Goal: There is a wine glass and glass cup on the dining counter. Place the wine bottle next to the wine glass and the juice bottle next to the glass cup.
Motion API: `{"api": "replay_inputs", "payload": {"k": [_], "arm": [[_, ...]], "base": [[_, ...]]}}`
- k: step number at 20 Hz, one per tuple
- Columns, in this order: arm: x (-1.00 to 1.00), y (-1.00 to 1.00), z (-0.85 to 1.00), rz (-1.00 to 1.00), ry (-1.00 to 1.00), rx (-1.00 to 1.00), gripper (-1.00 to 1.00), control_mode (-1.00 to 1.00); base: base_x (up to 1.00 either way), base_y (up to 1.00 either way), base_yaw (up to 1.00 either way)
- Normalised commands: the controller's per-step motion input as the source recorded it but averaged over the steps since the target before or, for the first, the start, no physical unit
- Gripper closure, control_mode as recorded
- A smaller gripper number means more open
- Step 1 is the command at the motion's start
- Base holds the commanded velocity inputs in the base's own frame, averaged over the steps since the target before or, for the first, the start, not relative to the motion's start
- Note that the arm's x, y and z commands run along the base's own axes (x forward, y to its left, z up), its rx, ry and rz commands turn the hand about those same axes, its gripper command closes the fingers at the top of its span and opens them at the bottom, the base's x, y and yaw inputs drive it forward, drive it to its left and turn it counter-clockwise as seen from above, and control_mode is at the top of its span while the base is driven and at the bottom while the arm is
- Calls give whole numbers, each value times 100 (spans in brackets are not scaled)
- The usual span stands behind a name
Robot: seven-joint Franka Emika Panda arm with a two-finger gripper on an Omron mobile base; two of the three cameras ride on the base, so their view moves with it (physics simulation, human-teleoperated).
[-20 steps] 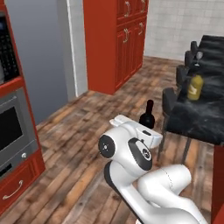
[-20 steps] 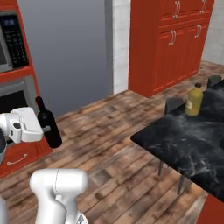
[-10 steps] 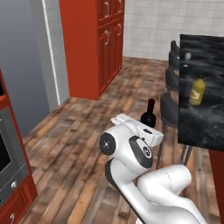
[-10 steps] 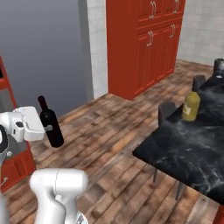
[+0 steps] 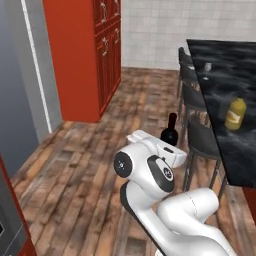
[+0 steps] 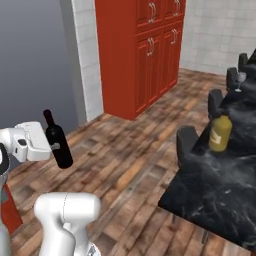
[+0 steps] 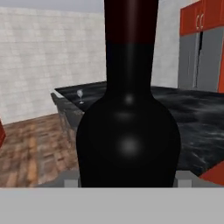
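Black stone with white veining forms the one dining counter (image 6: 220,195), and on it stand one juice bottle (image 6: 220,133) and one wine glass (image 6: 241,79); no glass cup can be made out. One wine bottle (image 6: 58,141) is off the counter, held in the air above the wooden floor (image 6: 135,155), well apart from the counter's near edge. The gripper (image 6: 54,146) is clamped on the bottle's lower body. The bottle's long axis runs close to vertical, with the dark red top pointing up and leaning slightly away from the counter in the right base view. The juice bottle stands upright, cap up, just inside the long edge that faces the chairs (image 6: 190,142). The wine glass stands upright about midway along that same edge. Several dark chairs line this side.
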Motion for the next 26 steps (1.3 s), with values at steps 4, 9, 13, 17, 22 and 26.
{"api": "replay_inputs", "payload": {"k": [4, 9, 13, 17, 22, 26], "arm": [[0, 0, 0, 0, 0, 0, 100, 100], [0, 0, 0, 0, 0, 0, 100, 100], [0, 0, 0, 0, 0, 0, 100, 100], [0, 0, 0, 0, 0, 0, 100, 100], [0, 0, 0, 0, 0, 0, 100, 100], [0, 0, 0, 0, 0, 0, 100, 100]], "base": [[71, 36, -36], [72, 36, -35], [73, 36, -32], [76, 42, -25], [80, 46, -12], [83, 43, -14]]}}
